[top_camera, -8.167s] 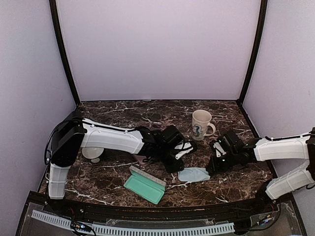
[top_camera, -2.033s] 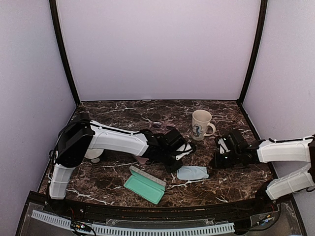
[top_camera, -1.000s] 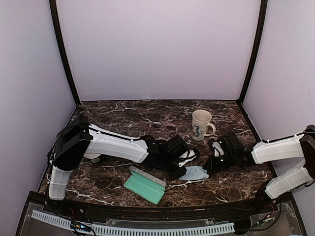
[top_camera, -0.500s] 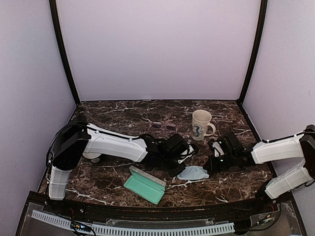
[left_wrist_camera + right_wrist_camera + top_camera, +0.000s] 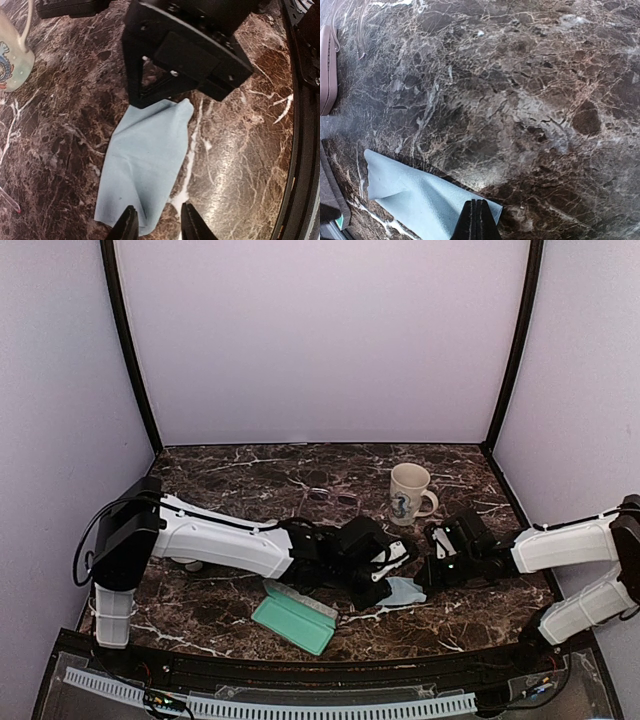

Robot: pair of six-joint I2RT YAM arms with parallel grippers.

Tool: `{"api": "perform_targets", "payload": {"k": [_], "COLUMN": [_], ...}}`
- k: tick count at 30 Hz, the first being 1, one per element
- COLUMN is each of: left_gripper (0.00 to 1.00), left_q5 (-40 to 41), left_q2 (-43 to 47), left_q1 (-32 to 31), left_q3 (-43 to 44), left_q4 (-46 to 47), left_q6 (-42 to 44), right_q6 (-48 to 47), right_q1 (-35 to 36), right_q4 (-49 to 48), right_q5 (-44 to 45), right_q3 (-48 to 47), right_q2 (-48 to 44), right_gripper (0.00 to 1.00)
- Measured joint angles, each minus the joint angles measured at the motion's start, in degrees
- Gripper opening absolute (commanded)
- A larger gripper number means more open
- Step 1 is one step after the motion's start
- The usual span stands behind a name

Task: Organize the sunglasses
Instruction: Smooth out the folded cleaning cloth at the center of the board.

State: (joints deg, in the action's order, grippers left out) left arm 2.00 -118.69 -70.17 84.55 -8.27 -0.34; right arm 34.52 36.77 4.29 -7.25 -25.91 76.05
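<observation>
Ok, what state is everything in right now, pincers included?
cloth: lying flat, slightly creased.
left pincer: open, fingers either side of the cloth's near edge.
right pincer: shut, tip at the cloth's far end.
green case: open.
mug: upright.
sunglasses: lying loose left of the mug, not held.

Flat on marble worktop (image 5: pixel 240 150): light blue cloth (image 5: pixel 145 165); left end effector (image 5: pixel 157 227) straddles its 6 o'clock edge, fingers apart; mug (image 5: pixel 11 55) at 10 o'clock.
</observation>
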Motion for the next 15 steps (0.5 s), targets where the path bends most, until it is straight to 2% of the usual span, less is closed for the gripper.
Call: {"api": "perform_targets", "payload": {"k": [8,15], "left_gripper": [0.31,0.32], "left_q5": [-0.74,1.99], "left_q2": [-1.92,-4.96], "left_q1": [-0.48,-0.37], "left_q3": [0.48,1.73], "left_q4": [0.48,0.26], "left_q6": [0.74,2.95], "right_q6": [-0.02,-0.15], "right_q1": [0.0,0.0], "right_q4": [0.66,0.9], "right_q5": [0.55,0.68], "right_q3": [0.0,-0.02], "right_q2": [-0.42,-0.5], "right_gripper": [0.0,0.0]}}
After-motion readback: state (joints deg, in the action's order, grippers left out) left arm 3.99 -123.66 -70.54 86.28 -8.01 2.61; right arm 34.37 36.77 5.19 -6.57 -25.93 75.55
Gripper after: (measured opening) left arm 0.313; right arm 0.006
